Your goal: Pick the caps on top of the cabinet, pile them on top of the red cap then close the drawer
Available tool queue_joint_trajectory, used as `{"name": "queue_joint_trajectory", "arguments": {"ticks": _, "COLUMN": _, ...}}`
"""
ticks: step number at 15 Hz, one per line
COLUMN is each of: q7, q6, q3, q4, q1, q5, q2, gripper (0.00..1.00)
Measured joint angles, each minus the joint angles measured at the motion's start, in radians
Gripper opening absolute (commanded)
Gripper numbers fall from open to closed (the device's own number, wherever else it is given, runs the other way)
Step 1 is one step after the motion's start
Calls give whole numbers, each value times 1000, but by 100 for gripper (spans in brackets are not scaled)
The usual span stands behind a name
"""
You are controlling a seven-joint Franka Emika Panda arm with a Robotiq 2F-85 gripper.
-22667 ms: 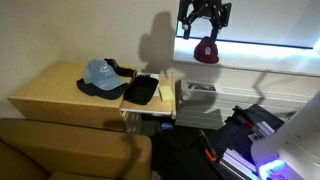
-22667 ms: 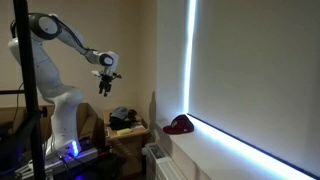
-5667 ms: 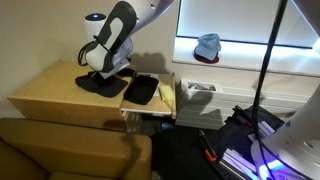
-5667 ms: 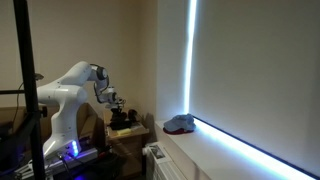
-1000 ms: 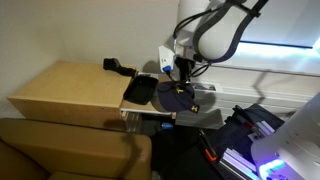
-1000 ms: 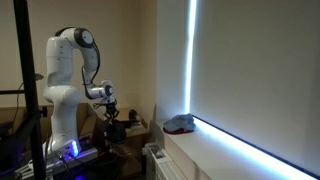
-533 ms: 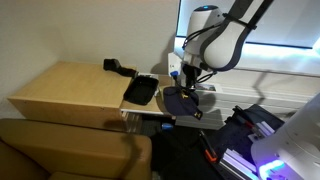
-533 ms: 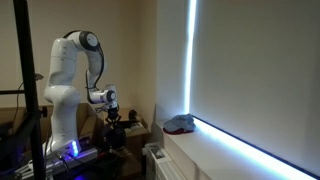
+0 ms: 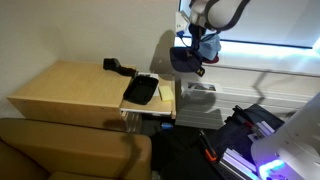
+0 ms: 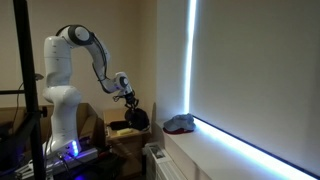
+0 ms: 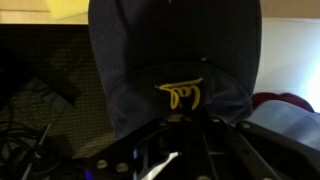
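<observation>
My jaws were clamped on one dark navy cap, hung in open air above the cabinet's one open drawer. On the white ledge, one light blue cap lay over one red cap.

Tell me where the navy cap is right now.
The navy cap hangs from the gripper in mid-air in both exterior views, between the open drawer and the cap pile on the white ledge.

The navy cap is matt cloth, the cabinet top smooth pale wood
</observation>
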Motion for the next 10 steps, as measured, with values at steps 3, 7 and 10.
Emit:
{"name": "queue_joint_trajectory", "arguments": {"ticks": 3, "q7": 1, "q6": -144, "q3": 48, "q4": 219, "q1": 8, "q5": -90, "q2": 3, "gripper": 6}}
{"name": "queue_joint_trajectory", "arguments": {"ticks": 7, "q7": 2, "q6": -219, "q3": 83, "q4": 394, "q1": 20, "q5": -142, "q2": 30, "gripper": 6}}
{"name": "queue_joint_trajectory", "arguments": {"ticks": 10, "q7": 0, "q6": -213, "q3": 80, "q4": 378, "q1": 17, "q5": -152, "q2": 40, "gripper": 2}}
